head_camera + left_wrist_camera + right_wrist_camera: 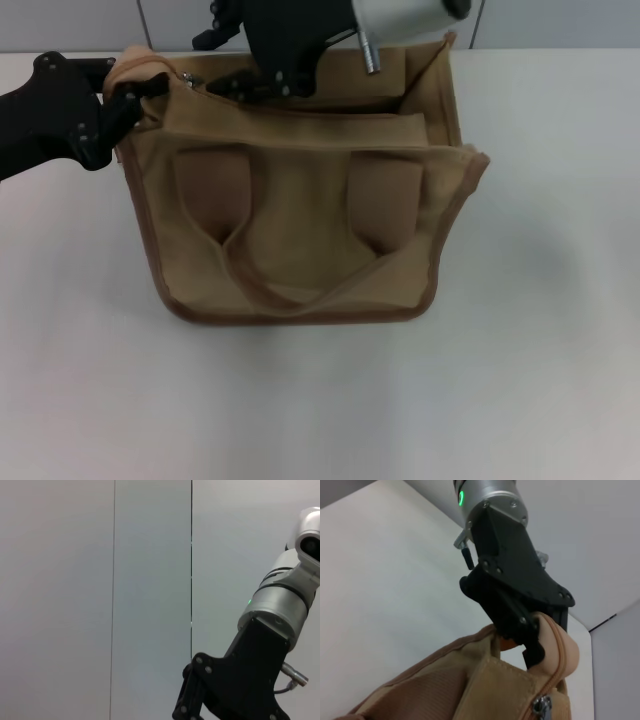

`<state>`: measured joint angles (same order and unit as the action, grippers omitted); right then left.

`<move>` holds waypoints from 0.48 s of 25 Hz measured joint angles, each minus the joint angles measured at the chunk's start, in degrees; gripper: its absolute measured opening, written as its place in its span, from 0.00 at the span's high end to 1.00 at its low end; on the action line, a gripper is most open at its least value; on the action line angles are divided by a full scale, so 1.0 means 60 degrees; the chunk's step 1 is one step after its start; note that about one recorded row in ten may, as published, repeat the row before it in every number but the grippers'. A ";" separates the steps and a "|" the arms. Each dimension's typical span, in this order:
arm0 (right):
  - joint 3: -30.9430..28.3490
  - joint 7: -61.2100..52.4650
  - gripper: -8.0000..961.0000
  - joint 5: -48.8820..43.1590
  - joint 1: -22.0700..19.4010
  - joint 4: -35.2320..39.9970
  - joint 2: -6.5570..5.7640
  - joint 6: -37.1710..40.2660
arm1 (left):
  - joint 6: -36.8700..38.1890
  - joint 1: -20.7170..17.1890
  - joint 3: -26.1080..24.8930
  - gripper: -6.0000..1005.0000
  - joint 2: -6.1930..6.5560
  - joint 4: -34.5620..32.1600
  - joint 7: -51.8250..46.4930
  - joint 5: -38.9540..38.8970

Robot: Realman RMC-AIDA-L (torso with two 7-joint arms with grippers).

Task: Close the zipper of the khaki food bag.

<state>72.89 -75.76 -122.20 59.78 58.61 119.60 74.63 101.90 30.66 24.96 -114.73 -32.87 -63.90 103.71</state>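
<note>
The khaki food bag (300,230) stands on the white table with one loop handle hanging down the front. Its top is open, and the inside shows at the right end. My left gripper (125,95) is shut on the bag's top left corner; the right wrist view shows it (532,640) clamped on the tan end of the bag (485,690). The silver zipper slider (187,79) sits at that left end and also shows in the right wrist view (540,706). My right gripper (225,86) hangs over the top opening just right of the slider.
The white table (540,380) spreads around the bag. A grey panelled wall (75,580) stands behind. The left wrist view shows the right arm (275,605) and the right gripper (192,700) cut off at the frame edge.
</note>
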 joint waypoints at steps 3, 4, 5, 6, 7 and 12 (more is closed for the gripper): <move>0.0286 0.0003 0.63 0.0168 -0.0019 0.0006 0.0011 -0.0193 | 0.0002 0.0000 0.0000 1.00 0.0003 0.0000 0.0001 -0.0001; 0.0337 0.0004 0.63 0.0214 -0.0026 0.0025 0.0014 -0.0218 | 0.0004 0.0001 0.0000 1.00 0.0004 0.0000 0.0001 -0.0002; 0.0368 0.0004 0.63 0.0252 -0.0032 0.0056 0.0015 -0.0229 | 0.0005 0.0001 0.0001 1.00 0.0005 0.0000 0.0001 -0.0005; 0.0375 -0.0030 0.63 0.0256 -0.0040 0.0090 0.0016 -0.0221 | 0.0007 0.0001 0.0000 1.00 0.0009 0.0000 0.0001 -0.0013; 0.0377 -0.0078 0.63 0.0257 -0.0052 0.0118 0.0016 -0.0207 | 0.0008 0.0002 0.0000 1.00 0.0012 0.0000 0.0001 -0.0026; 0.0235 -0.0814 0.63 0.0233 -0.0807 0.1107 -0.0019 0.0117 | 0.0033 -0.0021 0.0001 1.00 0.0029 0.0000 -0.0001 -0.0132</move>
<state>74.30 -80.64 -120.80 54.93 65.25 119.49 75.33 102.10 30.54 24.96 -114.56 -32.87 -63.91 102.92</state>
